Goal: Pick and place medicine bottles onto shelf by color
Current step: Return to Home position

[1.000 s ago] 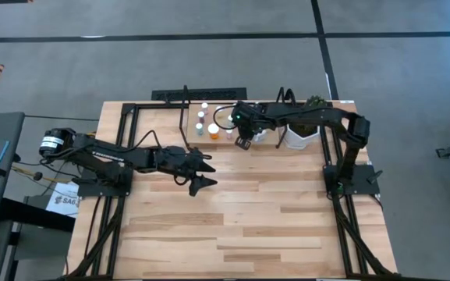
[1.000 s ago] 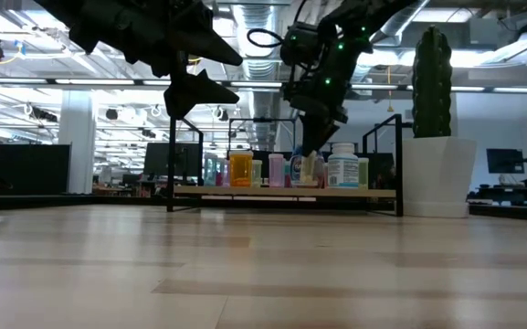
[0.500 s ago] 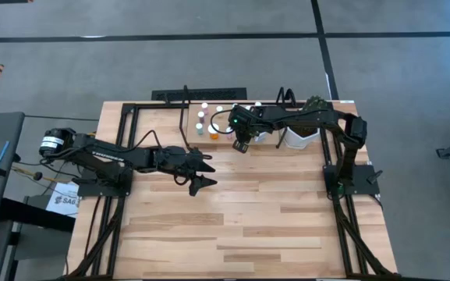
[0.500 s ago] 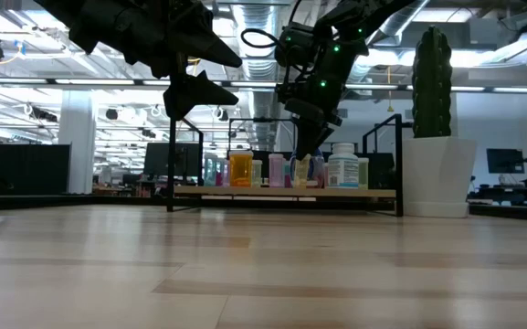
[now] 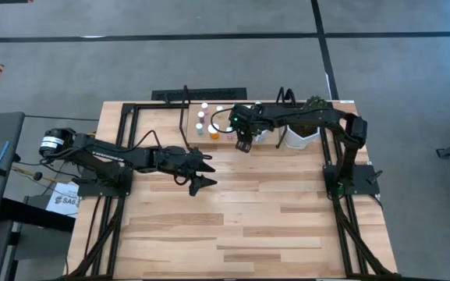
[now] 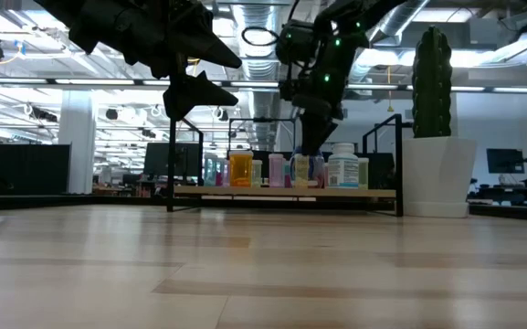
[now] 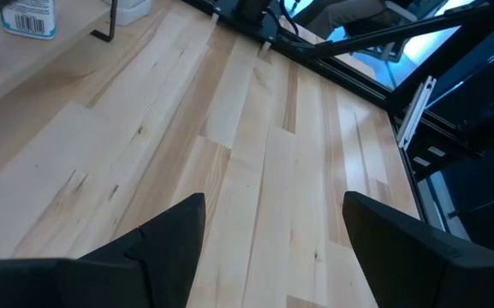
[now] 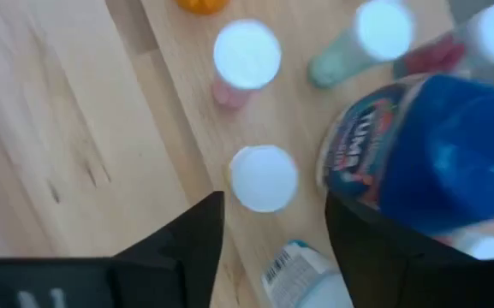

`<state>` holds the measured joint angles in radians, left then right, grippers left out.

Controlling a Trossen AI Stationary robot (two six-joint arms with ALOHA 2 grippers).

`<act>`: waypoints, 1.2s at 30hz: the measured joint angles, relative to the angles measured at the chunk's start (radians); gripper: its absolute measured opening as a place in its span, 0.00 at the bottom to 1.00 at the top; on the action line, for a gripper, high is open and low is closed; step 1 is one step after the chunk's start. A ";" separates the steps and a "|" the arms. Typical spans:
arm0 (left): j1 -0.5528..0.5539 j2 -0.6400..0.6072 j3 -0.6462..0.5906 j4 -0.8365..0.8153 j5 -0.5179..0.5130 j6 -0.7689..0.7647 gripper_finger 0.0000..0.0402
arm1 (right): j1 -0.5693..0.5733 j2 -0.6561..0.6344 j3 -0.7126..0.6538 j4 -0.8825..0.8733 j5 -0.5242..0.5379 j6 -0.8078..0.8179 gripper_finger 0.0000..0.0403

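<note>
The shelf point(image 6: 208, 191) stands at the table's far edge with several medicine bottles in a row: orange point(image 6: 241, 170), pink point(image 6: 276, 171), yellow-green point(image 6: 300, 171) and a larger white one point(image 6: 343, 167). My right gripper point(image 5: 243, 145) hovers over the row, pointing steeply down, open. In its wrist view the fingers point(image 8: 187, 235) stand on either side of the yellow-green bottle's white cap point(image 8: 264, 178) without touching it. Beside the cap is a wide blue bottle point(image 8: 426, 154). My left gripper point(image 5: 207, 175) waits open over the bare tabletop, left of the middle.
A white pot with a green plant point(image 6: 435, 178) stands right of the shelf. Upright black rod loops point(image 6: 384, 160) frame the shelf's sides. A pink bottle point(image 8: 245, 58) and a teal one point(image 8: 366, 43) stand close by. Bare planks point(image 5: 248, 226) fill the table's near half.
My right gripper carried the yellow-green bottle a little toward the table's left. The bottle hung tilted at its fingertips a second ago. It now stands upright on the shelf between the pink and white bottles, free of the fingers.
</note>
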<state>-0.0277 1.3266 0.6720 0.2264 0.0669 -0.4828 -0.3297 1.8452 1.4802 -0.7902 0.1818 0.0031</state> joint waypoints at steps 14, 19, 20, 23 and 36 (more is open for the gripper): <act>0.049 -0.124 -0.001 -0.154 0.037 0.081 0.65 | 0.006 -0.137 0.040 -0.158 -0.028 -0.065 0.56; 0.068 -0.367 -0.001 -0.431 -0.074 0.131 0.65 | 0.025 -0.312 -0.135 -0.078 -0.029 -0.009 0.56; 0.067 -0.424 -0.001 -0.483 -0.109 0.135 0.65 | 0.032 -0.354 -0.190 -0.039 -0.029 0.007 0.56; 0.059 -0.596 -0.001 -0.636 -0.200 0.163 0.65 | 0.066 -0.477 -0.360 0.119 -0.031 0.050 0.56; 0.056 -1.205 -0.010 -0.922 -0.379 0.148 0.65 | 0.260 -0.787 -0.882 0.737 -0.030 0.148 0.56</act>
<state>0.0280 0.1212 0.6617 -0.6960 -0.3120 -0.3345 -0.0694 1.0581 0.5986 -0.0537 0.1520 0.1513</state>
